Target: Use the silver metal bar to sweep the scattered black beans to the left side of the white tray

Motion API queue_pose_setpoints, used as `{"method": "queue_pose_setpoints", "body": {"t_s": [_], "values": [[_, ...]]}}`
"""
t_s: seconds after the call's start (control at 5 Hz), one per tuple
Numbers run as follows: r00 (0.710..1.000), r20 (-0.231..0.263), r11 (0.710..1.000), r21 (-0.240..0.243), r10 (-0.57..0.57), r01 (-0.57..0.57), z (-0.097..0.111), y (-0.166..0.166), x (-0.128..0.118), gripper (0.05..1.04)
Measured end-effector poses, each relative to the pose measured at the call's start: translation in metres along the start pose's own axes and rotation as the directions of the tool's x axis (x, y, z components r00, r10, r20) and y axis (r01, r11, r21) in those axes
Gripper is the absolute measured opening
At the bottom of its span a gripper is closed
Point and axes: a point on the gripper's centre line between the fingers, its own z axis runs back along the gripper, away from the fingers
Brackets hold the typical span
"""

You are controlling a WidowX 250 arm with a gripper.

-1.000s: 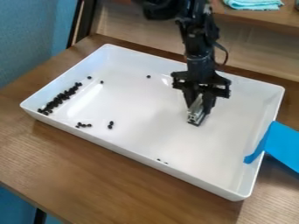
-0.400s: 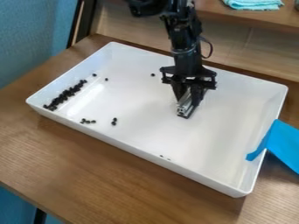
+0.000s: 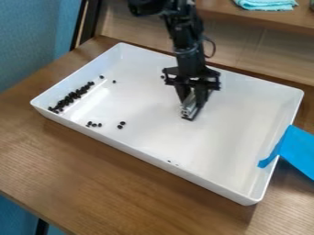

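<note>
The gripper (image 3: 191, 103) hangs down over the back middle of a white tray (image 3: 144, 154), shut on a silver-grey metal piece (image 3: 189, 109). The piece has a dark lower edge, low over the tray floor or touching it; I cannot tell which. A long cluster of small black pellets (image 3: 71, 98) lies along the tray's left side. Several loose pellets (image 3: 94, 125) lie near the front left, with a small group (image 3: 121, 125) to their right. One pellet (image 3: 162, 77) sits left of the gripper, and tiny dark bits (image 3: 170, 161) rest by the front wall.
The tray's raised walls surround the gripper, on a brown wooden table (image 3: 110, 183). Blue tape (image 3: 293, 149) runs over the tray's right wall onto the table. Behind stands a wooden panel (image 3: 257, 50), with a folded turquoise cloth (image 3: 266, 4) on a shelf above.
Still holding the metal piece, the gripper has moved left and slightly toward the back. The tray has shifted slightly toward the back right, its pellets along with it.
</note>
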Motion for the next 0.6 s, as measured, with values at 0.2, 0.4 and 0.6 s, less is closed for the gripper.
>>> {"method": "queue_pose_setpoints", "body": {"t_s": [0.2, 0.4, 0.6], "values": [[0.999, -0.005, 0.999, -0.002, 0.046, -0.046, 0.004, 0.027, -0.001, 0.383], [0.997, 0.002, 0.997, -0.006, 0.075, -0.075, 0.009, 0.049, 0.000, 0.383], [0.996, 0.004, 0.996, -0.007, 0.084, -0.084, 0.011, 0.065, -0.002, 0.383]]}}
